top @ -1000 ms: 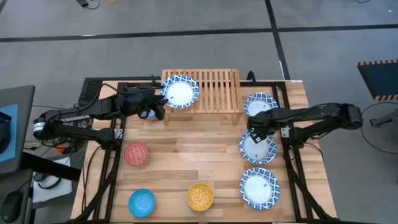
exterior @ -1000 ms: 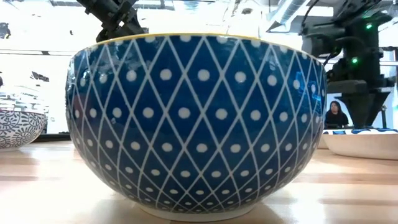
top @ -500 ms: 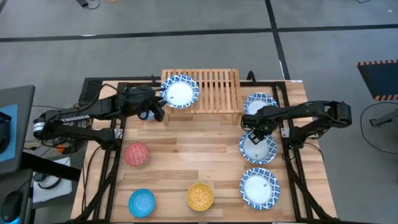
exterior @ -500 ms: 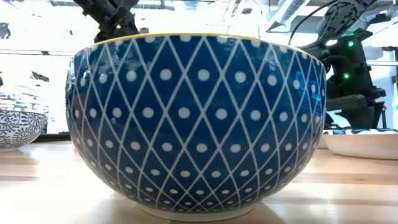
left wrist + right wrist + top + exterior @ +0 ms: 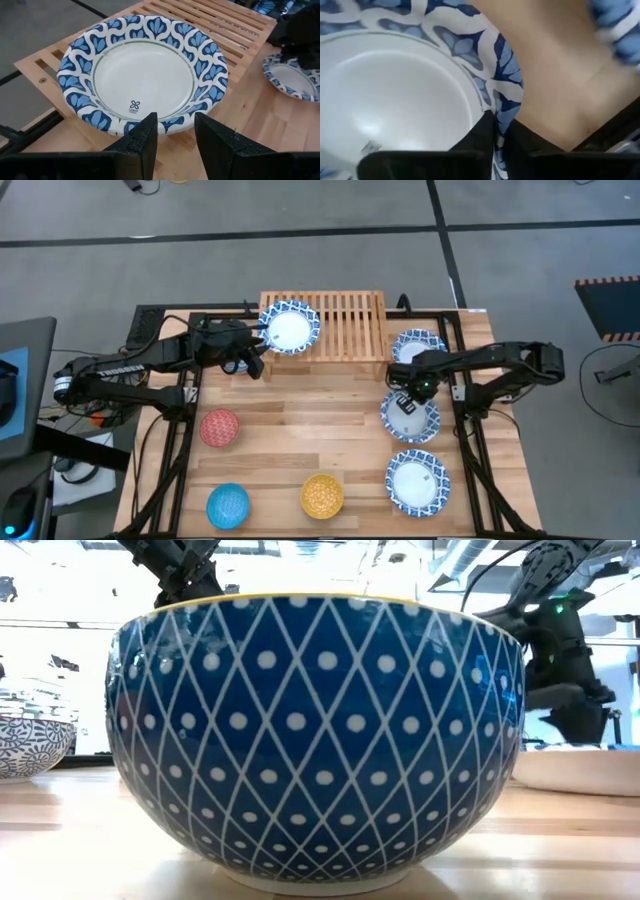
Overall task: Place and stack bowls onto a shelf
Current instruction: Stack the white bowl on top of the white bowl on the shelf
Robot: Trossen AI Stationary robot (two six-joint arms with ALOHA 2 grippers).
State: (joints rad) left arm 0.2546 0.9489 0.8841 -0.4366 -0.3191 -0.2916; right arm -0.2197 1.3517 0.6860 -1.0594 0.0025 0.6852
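Observation:
A white bowl with a blue-patterned rim (image 5: pixel 290 327) stands on the left end of the slatted shelf (image 5: pixel 350 320). My left gripper (image 5: pixel 172 132) is open just in front of that bowl's near rim (image 5: pixel 165 124) and touches nothing. At the table's right, my right gripper (image 5: pixel 407 393) is shut on the middle one (image 5: pixel 410 417) of three white bowls. The other two (image 5: pixel 418 346) (image 5: pixel 418 483) rest on the table beyond it and nearer than it. My right gripper pinches the middle white bowl's blue-patterned rim (image 5: pixel 507 107) between its two fingers, one on the inside and one on the outside. The fingers come down from above at the bowl's far-right side. Whether the bowl's base is off the table does not show.
A red bowl (image 5: pixel 220 427), a bright blue bowl (image 5: pixel 228 505) and a yellow bowl (image 5: pixel 322 495) stand on the table's near left half. The yellow bowl's blue diamond-patterned outside (image 5: pixel 315 740) fills the low view. The shelf's middle and right slats (image 5: pixel 360 330) are bare.
My right gripper has settled onto the far-right rim of the middle white bowl and shut on it. The bowl has shifted a little toward the table's left.

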